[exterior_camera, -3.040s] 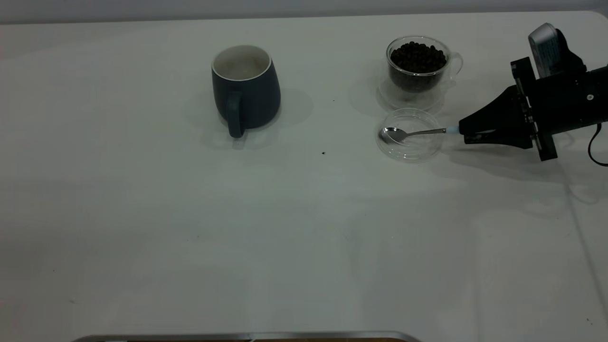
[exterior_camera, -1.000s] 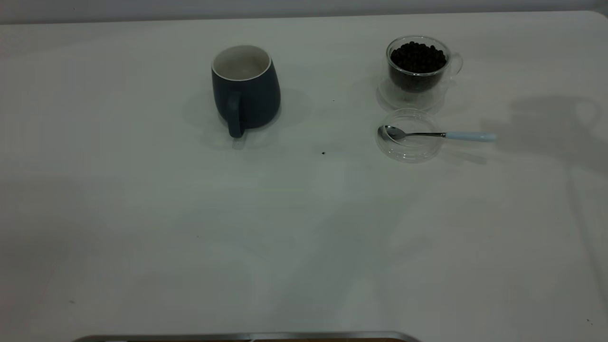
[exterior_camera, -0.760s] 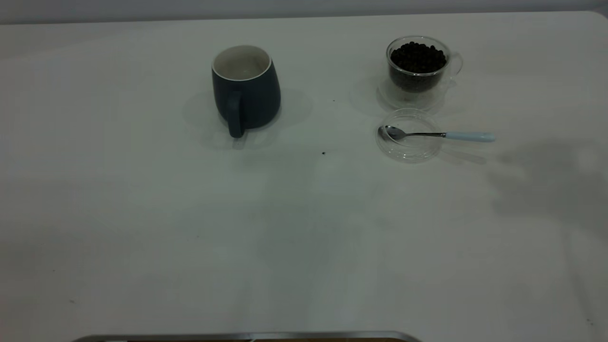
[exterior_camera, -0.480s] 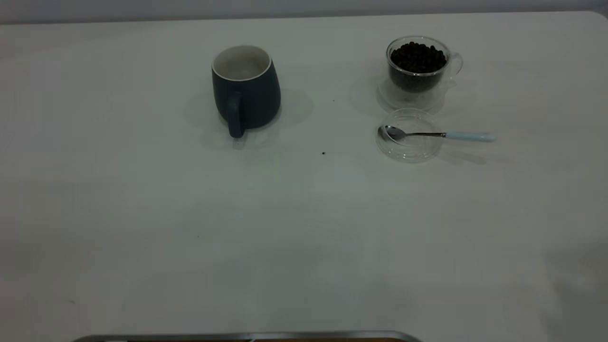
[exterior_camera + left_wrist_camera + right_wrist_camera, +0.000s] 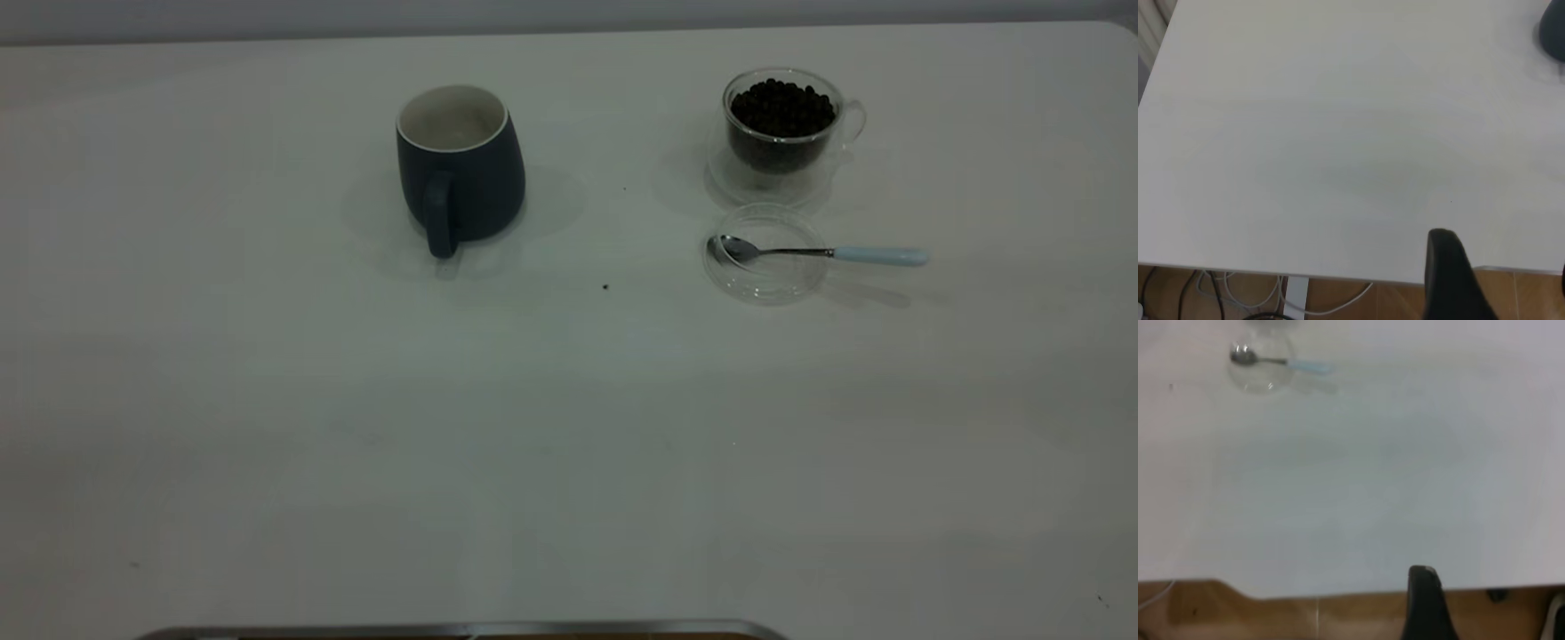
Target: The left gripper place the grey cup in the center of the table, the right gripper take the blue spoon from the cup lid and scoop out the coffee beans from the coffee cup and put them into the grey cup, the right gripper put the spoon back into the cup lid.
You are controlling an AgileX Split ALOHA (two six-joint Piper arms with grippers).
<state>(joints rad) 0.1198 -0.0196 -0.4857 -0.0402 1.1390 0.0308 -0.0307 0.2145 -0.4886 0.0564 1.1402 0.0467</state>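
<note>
Now coffee beans point(image 5: 782, 105) fill the coffee cup point(image 5: 781, 173).

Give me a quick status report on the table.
Both pincers pulled back off the table, holding nothing. Spoon resting in lid. Mug standing alone. Nothing in the way.

On the surface point(image 5: 569, 462), the grey cup point(image 5: 460, 169) is the main obstacle, its handle toward the near edge. To its right, well apart across an open lane, stand the coffee cup point(image 5: 782, 133) and, just beside it, the cup lid point(image 5: 766, 277) with the blue spoon point(image 5: 822, 253) lying across it.
</note>
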